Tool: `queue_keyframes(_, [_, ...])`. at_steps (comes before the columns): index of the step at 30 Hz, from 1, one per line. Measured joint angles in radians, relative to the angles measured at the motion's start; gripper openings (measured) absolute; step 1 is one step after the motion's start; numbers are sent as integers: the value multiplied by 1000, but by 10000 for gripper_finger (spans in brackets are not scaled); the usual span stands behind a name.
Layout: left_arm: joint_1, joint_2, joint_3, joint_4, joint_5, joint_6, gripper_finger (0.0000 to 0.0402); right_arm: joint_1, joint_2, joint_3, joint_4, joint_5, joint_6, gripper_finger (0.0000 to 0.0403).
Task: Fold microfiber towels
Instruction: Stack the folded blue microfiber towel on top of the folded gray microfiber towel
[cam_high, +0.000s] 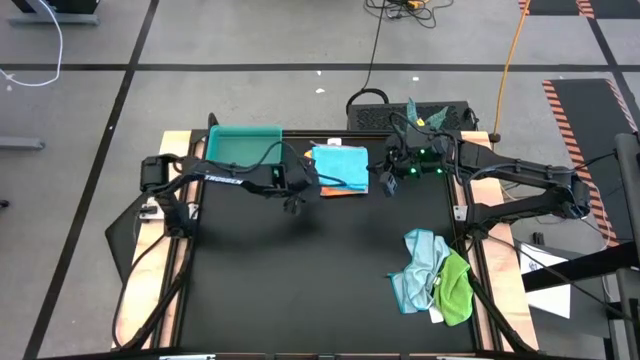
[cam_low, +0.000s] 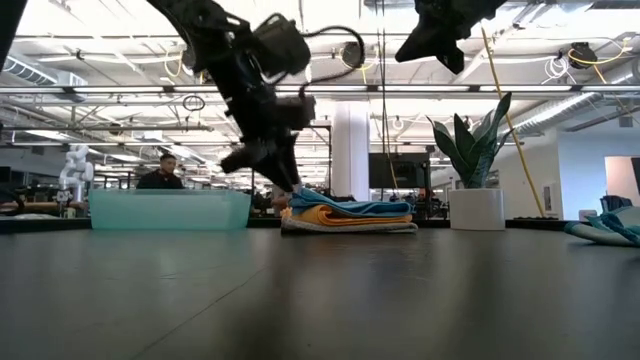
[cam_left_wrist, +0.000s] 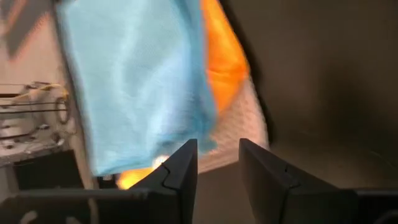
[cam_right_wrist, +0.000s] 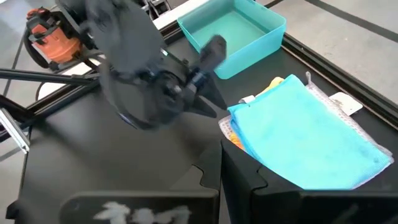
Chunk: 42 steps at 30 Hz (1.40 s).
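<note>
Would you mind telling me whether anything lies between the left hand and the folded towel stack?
Nothing visible does. The left hand sits right at the near edge of the folded towel stack, with only bare black table beside it.

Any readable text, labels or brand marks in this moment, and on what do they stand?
"TROSSEN": white lettering along the left arm in the high view, small, only just legible.
White tags on the folded towel stack: print, if any, too small to read.
No other text can be read in any view.
</note>
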Motion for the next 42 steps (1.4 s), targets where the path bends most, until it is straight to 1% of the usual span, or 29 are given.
queue_keyframes(2, [-1,29,0,-5,-22,31,120,0,0,0,0,-2,10,0])
queue_keyframes(6, [-15,42,5,64,-147,93,120,0,0,0,-3,-3,14,0])
queue_keyframes(10, [-10,40,6,127,-160,93,120,0,0,0,-3,-3,21,0])
queue_keyframes(14, [-5,37,6,158,-159,45,120,0,0,0,-3,-3,22,0])
queue_keyframes(20, [-18,37,6,70,-153,-4,120,0,0,0,-3,-2,37,0])
queue_keyframes(28, [-50,27,6,45,-152,-19,120,-2,0,0,0,-1,39,0])
queue_keyframes(34, [-35,23,6,70,-150,-21,120,-2,0,0,0,-1,39,0])
queue_keyframes(36, [-18,22,6,81,-127,-42,120,-2,0,-1,0,-1,38,0])
queue_keyframes(40, [8,23,6,76,-23,-47,120,-2,0,0,0,-1,38,0])
queue_keyframes(42, [16,24,6,78,11,-49,120,-2,0,-1,0,-1,38,0])
